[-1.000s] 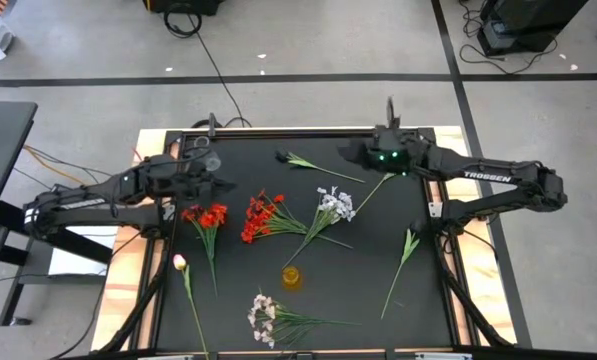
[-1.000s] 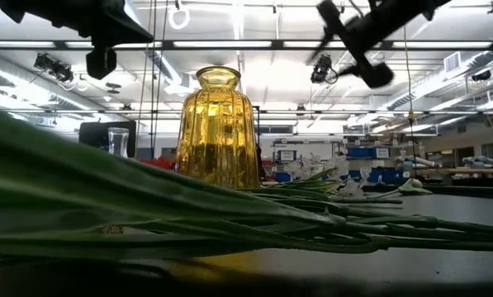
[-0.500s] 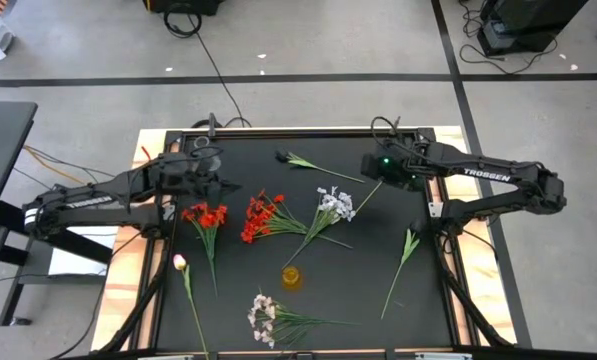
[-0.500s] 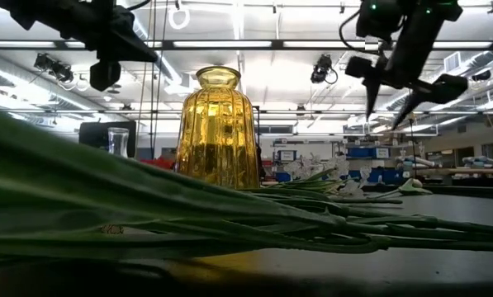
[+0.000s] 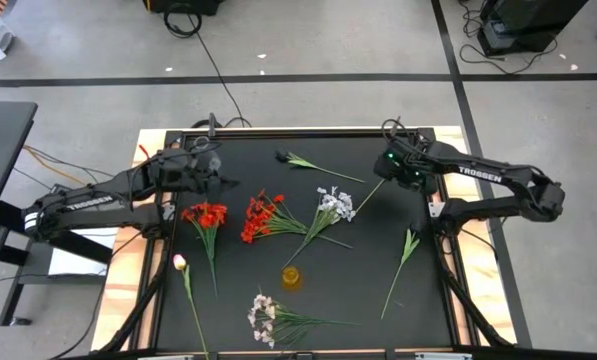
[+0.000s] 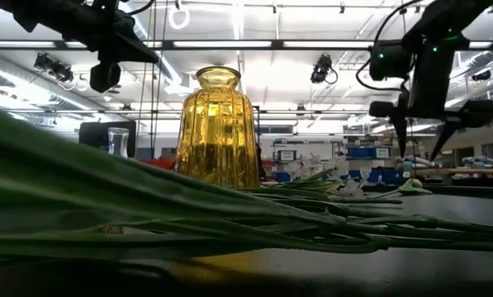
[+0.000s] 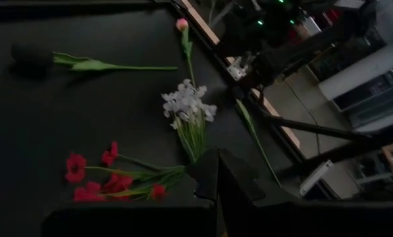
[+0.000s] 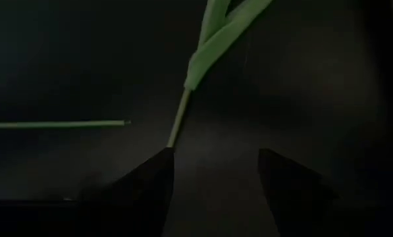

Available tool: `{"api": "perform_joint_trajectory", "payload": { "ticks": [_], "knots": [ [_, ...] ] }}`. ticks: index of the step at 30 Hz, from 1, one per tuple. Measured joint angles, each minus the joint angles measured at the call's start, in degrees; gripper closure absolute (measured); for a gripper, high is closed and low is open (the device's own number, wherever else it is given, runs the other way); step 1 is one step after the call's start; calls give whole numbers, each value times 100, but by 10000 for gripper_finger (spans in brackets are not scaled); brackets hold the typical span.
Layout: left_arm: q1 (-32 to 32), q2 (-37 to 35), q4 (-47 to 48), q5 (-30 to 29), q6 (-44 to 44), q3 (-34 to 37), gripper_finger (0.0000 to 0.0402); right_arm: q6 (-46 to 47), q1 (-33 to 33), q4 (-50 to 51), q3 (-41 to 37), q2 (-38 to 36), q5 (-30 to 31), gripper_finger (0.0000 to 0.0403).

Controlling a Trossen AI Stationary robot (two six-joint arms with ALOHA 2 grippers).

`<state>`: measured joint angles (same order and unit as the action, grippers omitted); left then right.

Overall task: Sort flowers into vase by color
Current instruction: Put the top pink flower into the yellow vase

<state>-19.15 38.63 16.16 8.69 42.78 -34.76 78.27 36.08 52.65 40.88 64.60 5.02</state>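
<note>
Red blossom clusters (image 5: pixel 208 215) (image 5: pixel 261 216), white-lilac sprays (image 5: pixel 335 203) (image 5: pixel 263 316) and a pink tulip (image 5: pixel 179 262) lie flat on the black table. A yellow glass vase (image 5: pixel 291 277) (image 6: pixel 219 128) stands upright near the middle. My right gripper (image 5: pixel 394 170) (image 6: pixel 419 153) is open and points down, above the table. It hovers over the far end of a thin stem (image 5: pixel 373 192) that runs from the white-lilac spray. A green stem end (image 8: pixel 176 128) lies just ahead of its fingers. My left gripper (image 5: pixel 225 183) hangs shut above the far left, holding nothing.
Black tulips lie at the far middle (image 5: pixel 313 165) and near the right edge (image 5: pixel 406 252). Another pink bud (image 7: pixel 182 24) shows by the table's right edge. A small clear glass (image 6: pixel 118 142) stands behind the vase. Long green stems (image 6: pixel 229 223) lie close before the low camera.
My right gripper has tipped from a slanted pose to pointing straight down. It has also come down toward the table and moved a little toward the right edge, staying open. The flowers and the vase have not moved.
</note>
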Motion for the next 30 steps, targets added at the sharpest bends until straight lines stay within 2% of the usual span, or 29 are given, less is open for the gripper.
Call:
{"api": "perform_joint_trajectory", "payload": {
  "ticks": [4, 11, 20, 30],
  "knots": [
    [1, -2, 2, 5, 13, 0, 390, -44, 263, -506, -172, 90, -53, 174],
    [3, -2, 6, 34, 77, 0, 390, -352, 783, -1053, -231, 962, -280, 174],
    [3, -4, 37, 205, 118, 0, 390, -348, 851, -1613, -221, 1808, -475, 174],
    [1, -4, 40, 133, 112, 0, 390, -578, 1063, -1413, 130, 2214, -461, 184]
  ]
}}
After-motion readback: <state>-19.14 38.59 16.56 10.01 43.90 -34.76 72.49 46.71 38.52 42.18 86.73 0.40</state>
